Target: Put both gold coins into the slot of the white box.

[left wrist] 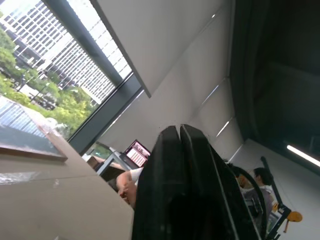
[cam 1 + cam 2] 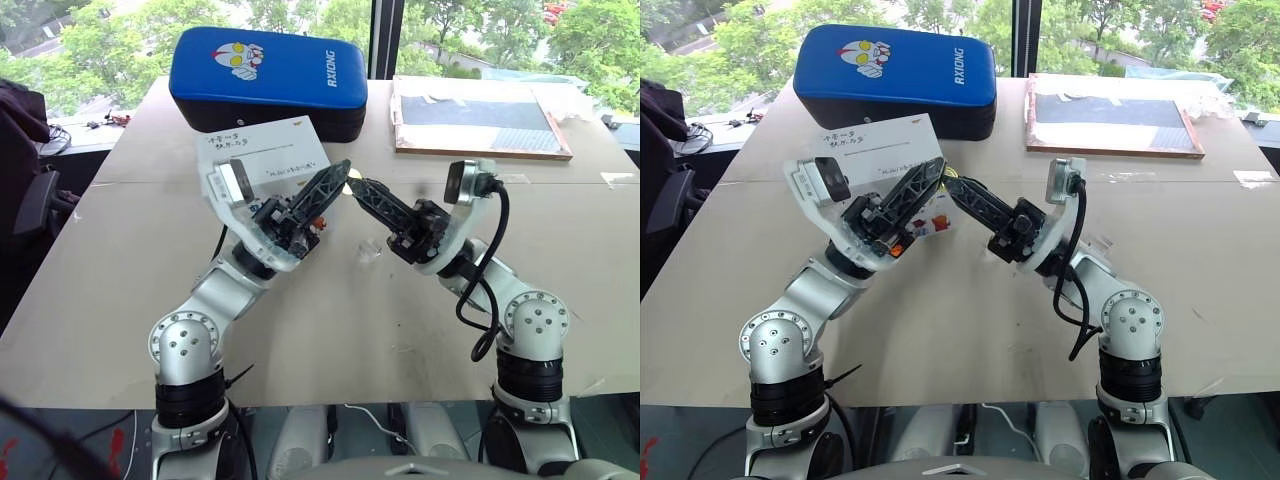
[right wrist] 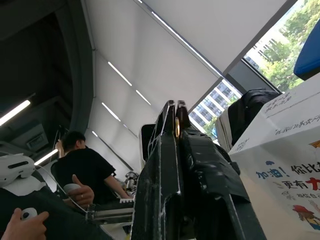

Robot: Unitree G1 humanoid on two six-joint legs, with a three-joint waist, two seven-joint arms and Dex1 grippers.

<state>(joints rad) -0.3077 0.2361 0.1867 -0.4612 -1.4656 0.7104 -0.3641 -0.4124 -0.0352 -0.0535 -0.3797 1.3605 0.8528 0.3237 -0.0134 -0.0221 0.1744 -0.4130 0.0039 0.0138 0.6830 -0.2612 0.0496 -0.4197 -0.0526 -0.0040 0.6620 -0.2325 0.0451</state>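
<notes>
From the head views, both arms rise over the tan table [image 2: 330,330], fingertips meeting in front of the white box [image 2: 262,152], which stands near the far edge before a blue padded case [image 2: 268,78]. The left gripper [image 2: 340,178] is closed; the right gripper [image 2: 356,187] is clamped on a gold coin [image 2: 347,186], glinting at its tip. A small transparent object [image 2: 368,253] lies on the table between the arms.

In the left wrist view, the fingers [image 1: 192,165] press together, aimed upward at the ceiling.

In the right wrist view, the coin stands edge-on between the closed fingertips, its face parallel to the fingers; the box is alongside.
</notes>
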